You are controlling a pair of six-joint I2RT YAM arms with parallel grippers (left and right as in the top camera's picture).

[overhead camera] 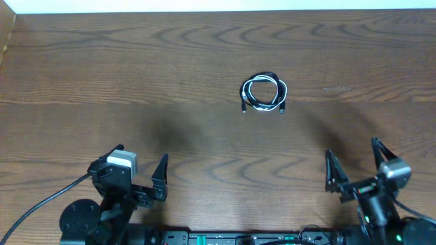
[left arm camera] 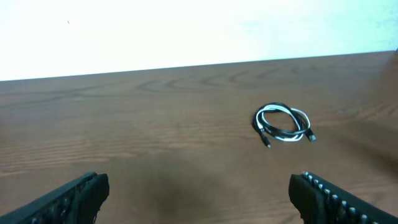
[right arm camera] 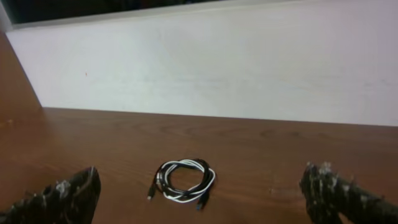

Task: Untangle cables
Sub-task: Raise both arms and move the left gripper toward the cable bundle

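left gripper (overhead camera: 140, 163) and right gripper (overhead camera: 354, 162) both spread wide, holding nothing, high over the table's (overhead camera: 136, 82) near edge. the 2 cables (overhead camera: 263, 92), 1 black and 1 white, lie coiled together well ahead, nearer the right arm.

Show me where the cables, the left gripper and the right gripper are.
cables (overhead camera: 247, 92): overhead view, left side of the coil.
left gripper (overhead camera: 142, 152): overhead view, midway between its open fingertips.
right gripper (overhead camera: 351, 147): overhead view, midway between its open fingertips.
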